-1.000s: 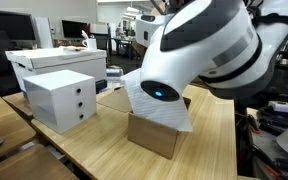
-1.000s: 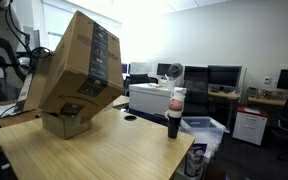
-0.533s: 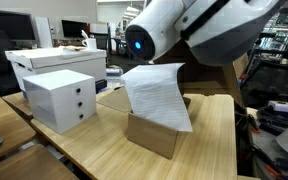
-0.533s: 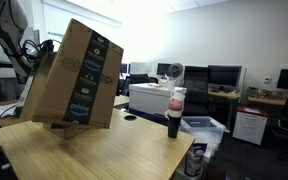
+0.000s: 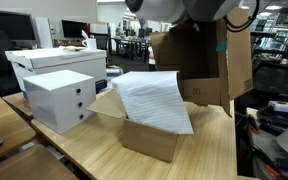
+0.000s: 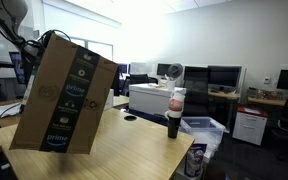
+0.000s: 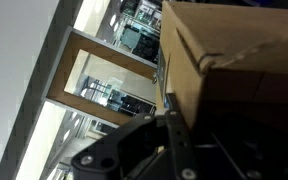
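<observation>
**Left.** In an exterior view, a white drawer unit stands upright on the wooden table. A larger white carton sits just behind it.

**Centre.** An open cardboard box rests on the table just right of the drawer unit, with one flap folded out toward it. A white paper sheet stands up out of the opening, leans left and hides the inside.

**Right of centre, farther back.** The lifted cardboard box hangs clear above the table, behind and above the open box. As far as this view shows, the two do not touch. The robot arm enters from the top edge above it.

**Second camera position.** In an exterior view from elsewhere, the lifted cardboard box fills the left foreground. It is tilted, with its printed face toward the camera and its lower edge off the table. A dark bottle stands upright well to its right, near the table's far edge.

**Tool.** In the wrist view the gripper has its fingers drawn together on a thin edge of the lifted cardboard box, close to a corner. The jaws are clamped on the cardboard. The contact point itself is dim and cannot be made out in detail.
</observation>
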Motion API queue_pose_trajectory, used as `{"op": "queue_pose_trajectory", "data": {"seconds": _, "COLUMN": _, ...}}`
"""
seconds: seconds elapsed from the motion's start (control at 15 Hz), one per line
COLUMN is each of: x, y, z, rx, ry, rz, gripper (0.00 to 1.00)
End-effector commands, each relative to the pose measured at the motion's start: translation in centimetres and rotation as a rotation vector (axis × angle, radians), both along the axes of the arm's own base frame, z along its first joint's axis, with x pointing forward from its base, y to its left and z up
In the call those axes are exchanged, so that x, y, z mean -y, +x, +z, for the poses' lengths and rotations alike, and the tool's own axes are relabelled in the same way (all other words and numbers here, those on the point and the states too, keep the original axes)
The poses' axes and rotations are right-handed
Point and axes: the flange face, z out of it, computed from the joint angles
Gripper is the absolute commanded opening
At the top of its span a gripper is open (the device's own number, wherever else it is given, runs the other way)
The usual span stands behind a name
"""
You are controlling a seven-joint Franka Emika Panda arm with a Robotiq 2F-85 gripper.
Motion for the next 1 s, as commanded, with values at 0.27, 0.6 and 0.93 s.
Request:
{"op": "queue_pose_trajectory", "data": {"seconds": 0.27, "x": 3.8, "y": -0.5, "z": 2.8, "rx": 0.232, "ry": 0.253, "rz": -0.153, "gripper": 0.06}}
{"op": "queue_pose_trajectory", "data": {"seconds": 0.6, "x": 6.9, "y": -0.5, "z": 4.1, "rx": 0.386, "ry": 0.378, "rz": -0.255, "gripper": 0.06}}
{"op": "queue_pose_trajectory", "data": {"seconds": 0.93, "x": 11.5, "y": -0.9, "z": 6.5, "rx": 0.521, "ry": 0.445, "rz": -0.306, "gripper": 0.06}}
